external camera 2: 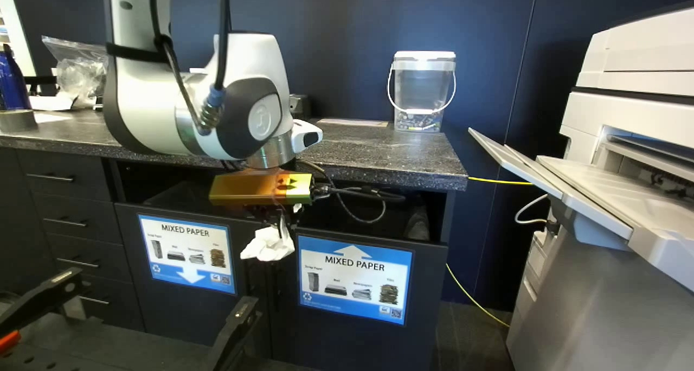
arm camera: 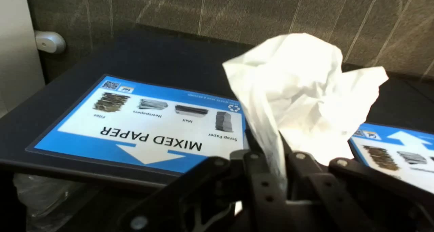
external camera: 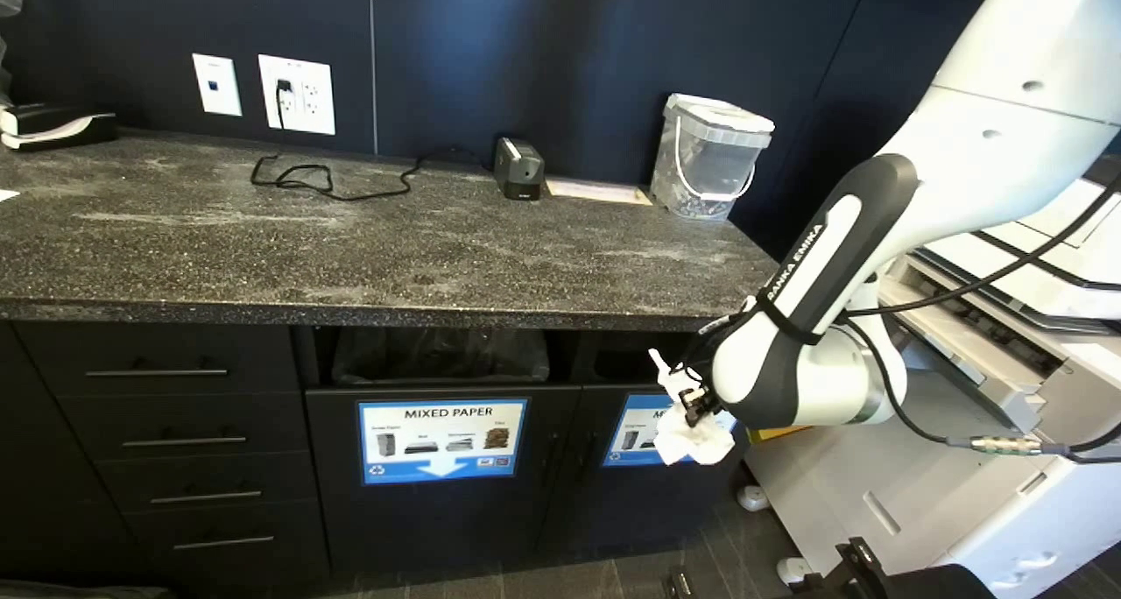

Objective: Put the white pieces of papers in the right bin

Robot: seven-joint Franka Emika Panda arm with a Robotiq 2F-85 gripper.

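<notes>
A crumpled white piece of paper hangs from my gripper, which is shut on one narrow end of it. In the wrist view, the paper runs up from between the dark fingers and spreads out past the tips. Paper and gripper are in front of the cabinet, outside the bins, near the seam between the two fronts. The right bin has a dark front and a MIXED PAPER sign with an upward arrow, its opening above the sign. In an exterior view, the paper and arm cover part of that bin's sign.
The twin left bin carries a similar sign with a downward arrow. Above both bins juts the countertop, holding a clear lidded bucket and a black box-shaped device. A large printer stands to the right of the cabinet.
</notes>
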